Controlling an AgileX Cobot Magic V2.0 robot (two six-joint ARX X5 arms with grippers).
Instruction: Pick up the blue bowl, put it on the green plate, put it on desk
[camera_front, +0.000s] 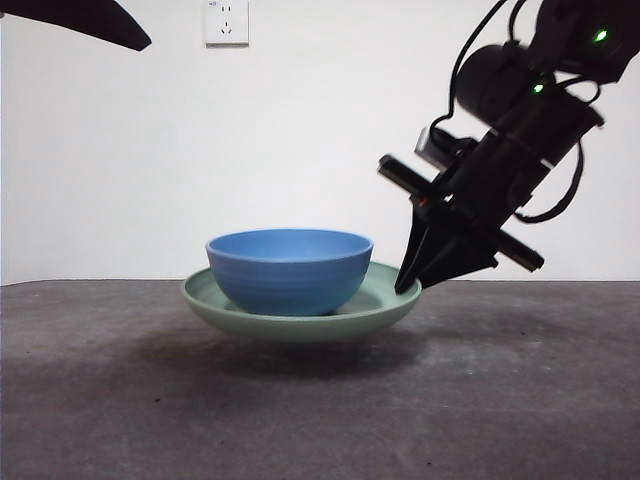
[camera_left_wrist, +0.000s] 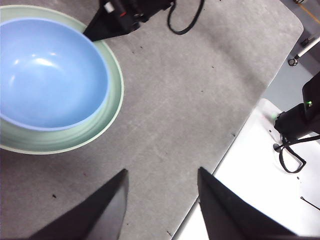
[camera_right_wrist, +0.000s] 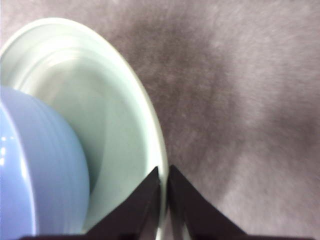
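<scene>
Dark, mottled grey surface (camera_front: 520, 400) fills the foreground, with a shadow spread beneath the green plate (camera_front: 385, 300). That plate appears lifted clear of the surface, and the blue bowl (camera_front: 290, 270) sits inside it, upright. At the plate's rim, on the side away from the bowl, the right gripper (camera_right_wrist: 164, 182) has its fingers clamped on the green plate's edge. The left gripper (camera_left_wrist: 162, 192) hovers well apart from the plate, fingers spread and holding nothing. Behind the plate rises a white wall with a socket (camera_front: 226, 21).
</scene>
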